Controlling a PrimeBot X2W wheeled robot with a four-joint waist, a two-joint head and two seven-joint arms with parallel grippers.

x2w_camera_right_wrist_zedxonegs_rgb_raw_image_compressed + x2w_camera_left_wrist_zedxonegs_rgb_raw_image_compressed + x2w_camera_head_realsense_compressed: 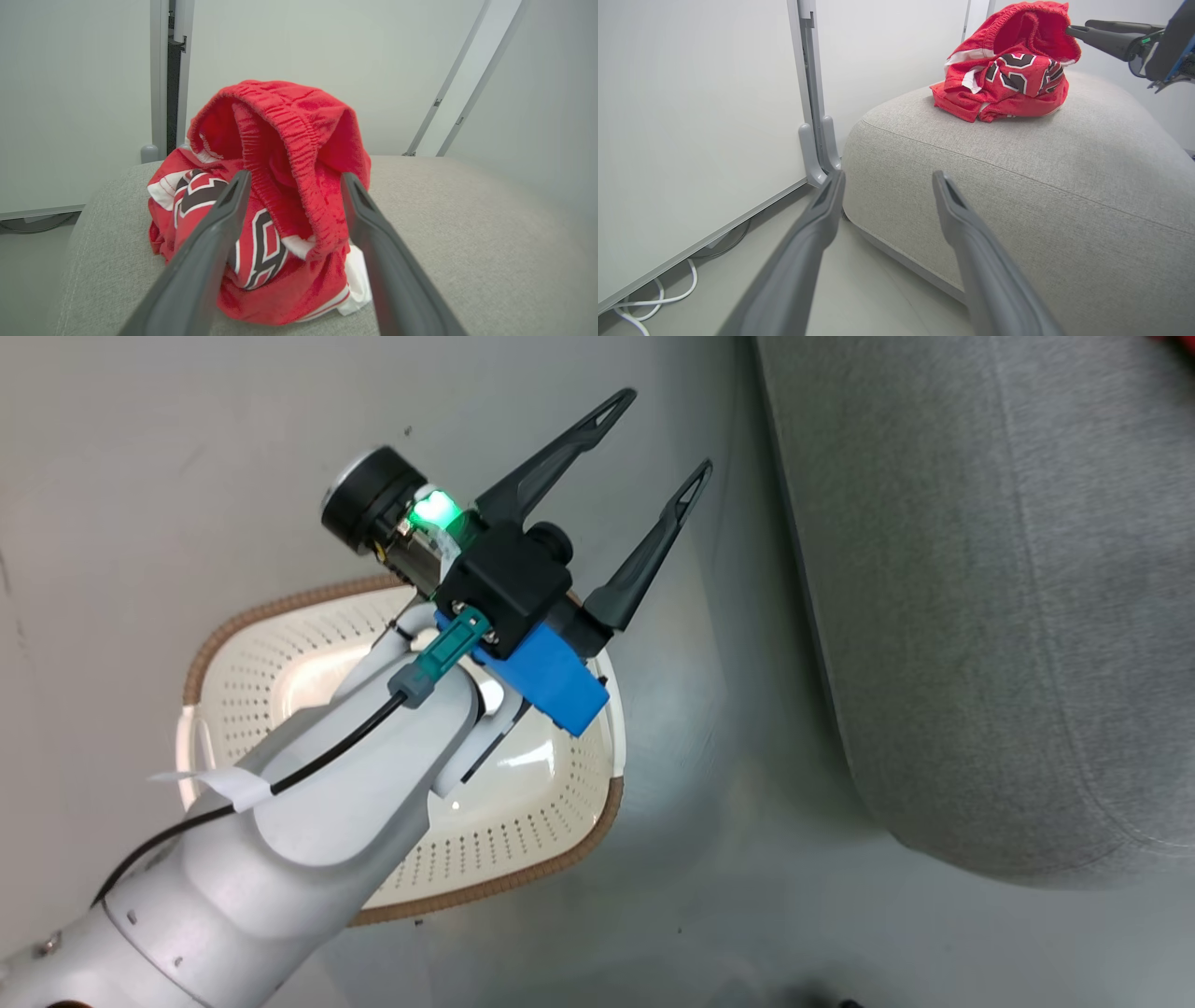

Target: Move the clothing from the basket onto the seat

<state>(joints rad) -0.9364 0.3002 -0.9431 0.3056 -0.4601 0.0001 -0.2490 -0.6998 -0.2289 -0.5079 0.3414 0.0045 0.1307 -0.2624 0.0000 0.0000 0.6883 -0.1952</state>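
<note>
The red clothing (pixel 280 196) lies heaped on the grey seat (pixel 444 210), the jersey's black-and-white numerals (pixel 254 247) facing me and a ribbed waistband standing up on top. My right gripper (pixel 294 176) is open, its fingers straddling the heap's front. The left wrist view shows the clothing (pixel 1008 70) on the seat (pixel 1017 163) with the right gripper (pixel 1076 27) at its upper edge. My left gripper (pixel 663 434) hangs open and empty over the floor between basket and seat (pixel 980 616). The cream basket (pixel 560 859) sits under my left forearm; the part of its inside that shows holds nothing.
White wall panels and a grey post foot (pixel 817 140) stand left of the seat. White cables (pixel 654 298) lie on the floor under the panel. Grey floor runs between basket and seat.
</note>
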